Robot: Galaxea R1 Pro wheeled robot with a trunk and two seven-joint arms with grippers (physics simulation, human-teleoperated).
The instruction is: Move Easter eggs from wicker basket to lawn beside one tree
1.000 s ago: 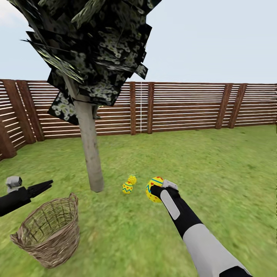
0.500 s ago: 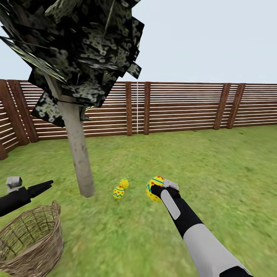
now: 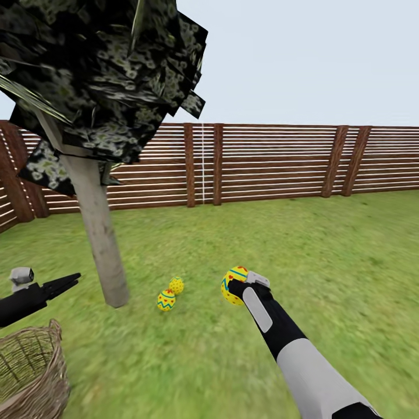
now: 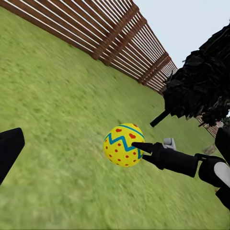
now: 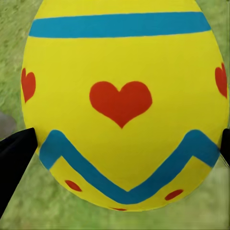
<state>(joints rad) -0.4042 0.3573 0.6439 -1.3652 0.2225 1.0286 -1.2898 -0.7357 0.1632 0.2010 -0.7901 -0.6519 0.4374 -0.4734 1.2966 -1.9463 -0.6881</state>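
My right gripper (image 3: 234,285) is shut on a yellow Easter egg (image 3: 231,289) with blue zigzags and red hearts, held above the lawn (image 3: 326,262). In the right wrist view that egg (image 5: 120,100) sits between both black fingers (image 5: 14,158). The left wrist view shows the egg (image 4: 122,144) too. Two more eggs (image 3: 166,300) (image 3: 176,285) lie on the grass just right of the tree (image 3: 102,256), whose foliage is dark. The wicker basket (image 3: 26,372) stands at the lower left, and what shows of its inside holds no egg. My left gripper (image 3: 73,279) hangs open above it.
A brown slatted fence (image 3: 279,160) closes the garden at the back and on the left. Open grass stretches to the right of my right arm and between the two eggs and the held egg.
The whole view has shifted: tree, lying eggs and basket sit further left and the basket is partly cut off. Both arms keep their pose, the right one still holding the egg.
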